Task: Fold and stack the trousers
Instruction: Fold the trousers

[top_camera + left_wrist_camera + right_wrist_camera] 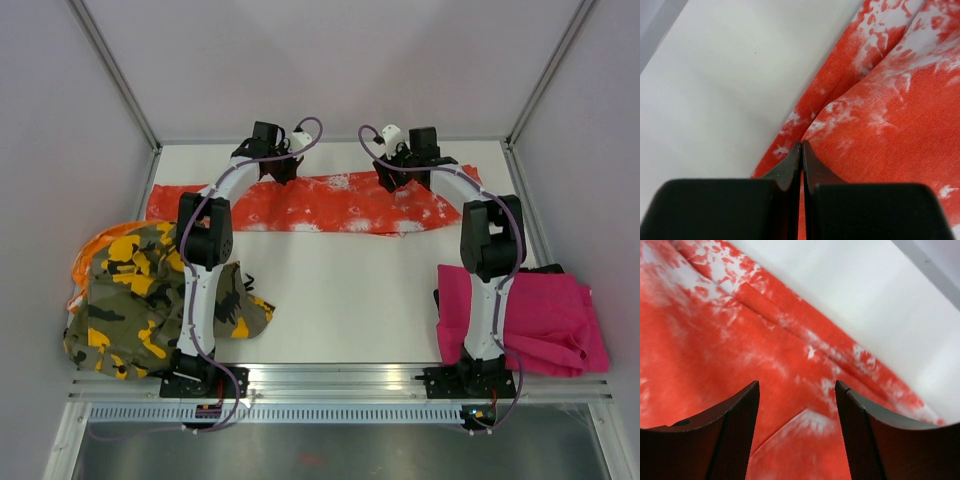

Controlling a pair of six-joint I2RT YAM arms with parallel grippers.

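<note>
The orange-red trousers (330, 205) with white splatter lie stretched left to right across the far part of the white table (340, 290). My left gripper (283, 170) is at their far edge. In the left wrist view it (801, 145) is shut, with a sliver of the orange-red cloth (890, 115) between the fingers. My right gripper (392, 178) is over the right half of the trousers. In the right wrist view it (797, 385) is open just above the cloth (700, 340), with a folded corner (810, 425) between the fingers.
The camouflage trousers (150, 300) lie crumpled at the near left, partly over the table edge. The magenta pink trousers (545, 320) lie bunched at the near right. Grey walls and a metal frame close in the table on the left, right and far sides.
</note>
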